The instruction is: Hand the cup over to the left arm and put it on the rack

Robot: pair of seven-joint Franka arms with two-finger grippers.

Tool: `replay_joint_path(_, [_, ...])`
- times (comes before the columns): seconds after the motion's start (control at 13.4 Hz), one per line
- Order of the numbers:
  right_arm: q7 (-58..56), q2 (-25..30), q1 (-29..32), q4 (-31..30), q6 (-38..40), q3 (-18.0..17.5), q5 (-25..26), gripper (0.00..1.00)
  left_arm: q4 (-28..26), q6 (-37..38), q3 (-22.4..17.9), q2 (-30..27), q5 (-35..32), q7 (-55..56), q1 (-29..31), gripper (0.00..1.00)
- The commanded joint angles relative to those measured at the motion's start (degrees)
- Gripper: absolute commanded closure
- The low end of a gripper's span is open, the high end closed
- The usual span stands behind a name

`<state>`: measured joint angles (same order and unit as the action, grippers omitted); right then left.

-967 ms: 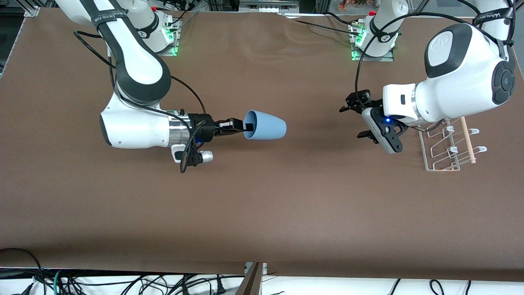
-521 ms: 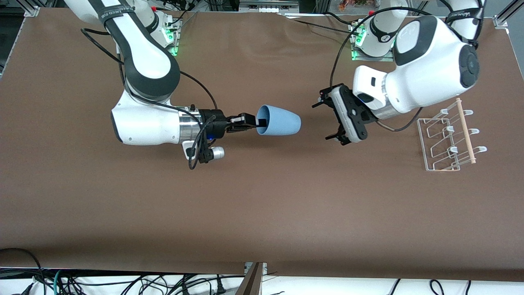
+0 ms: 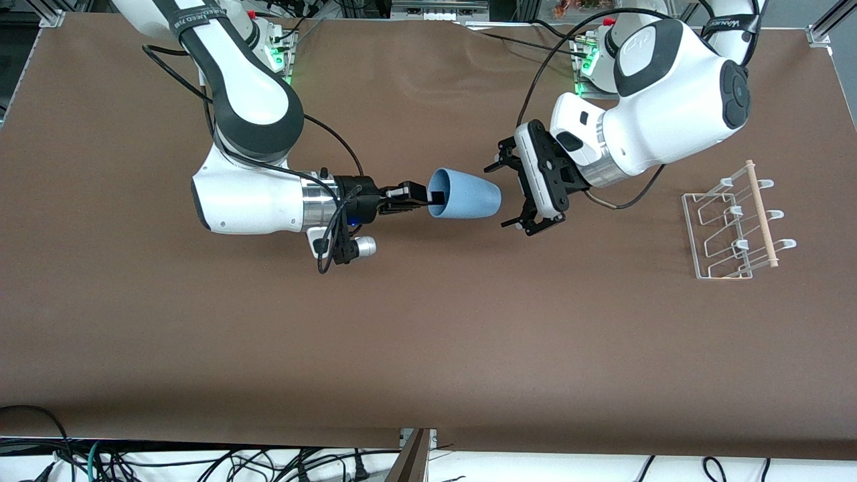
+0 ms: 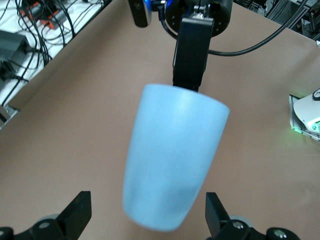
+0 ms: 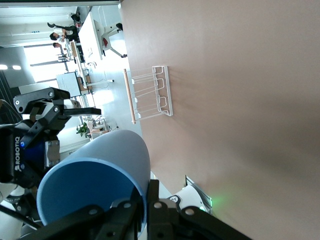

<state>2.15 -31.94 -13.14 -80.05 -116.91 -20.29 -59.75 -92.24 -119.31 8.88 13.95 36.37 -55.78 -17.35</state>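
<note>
The right arm reaches level over the middle of the brown table (image 3: 428,335), its tool (image 3: 420,198) clamped on the rim of a small light-blue tapered plastic cup (image 3: 465,195), held on its side, base toward the left arm. The left tool (image 3: 512,194) hangs just beside that base, fingers (image 4: 76,214) spread wide apart. The clear wire rack (image 3: 733,227) with its wooden dowel stands toward the left arm's end.
</note>
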Motion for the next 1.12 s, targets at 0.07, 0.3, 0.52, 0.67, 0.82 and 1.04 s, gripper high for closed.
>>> replay_joint_path(0.07, [0.14,-1.02,-0.4,2.09,-0.42,-0.27,-1.16,1.0,1.0,-3.39,-0.26,2.57,1.59,-2.23,-2.51,0.0])
replay_joint_path(0.3, [0.14,-1.01,-0.4,2.09,-0.33,-0.27,-1.16,1.0,0.83,-3.3,-0.26,2.4,1.59,-2.32,-3.04,0.03])
replay_joint_path(0.52, [0.14,-1.01,-0.31,2.09,-0.07,-0.27,-1.16,1.0,0.57,-3.13,-0.26,2.31,1.51,-2.4,-3.04,0.81])
replay_joint_path(0.67, [-0.48,-0.93,0.12,2.18,0.19,-0.27,-1.16,0.39,0.56,-3.04,-0.26,2.31,1.51,-2.32,-2.96,0.88])
replay_joint_path(0.82, [-0.48,-0.75,0.39,2.18,0.46,-0.18,-1.16,0.0,0.65,-3.13,-0.26,2.31,1.51,-2.32,-2.95,0.89])
replay_joint_path(1.04, [-0.48,-0.4,1.09,2.18,0.72,-0.1,-1.07,0.0,0.65,-2.86,-0.26,2.14,1.51,-2.32,-2.87,0.89])
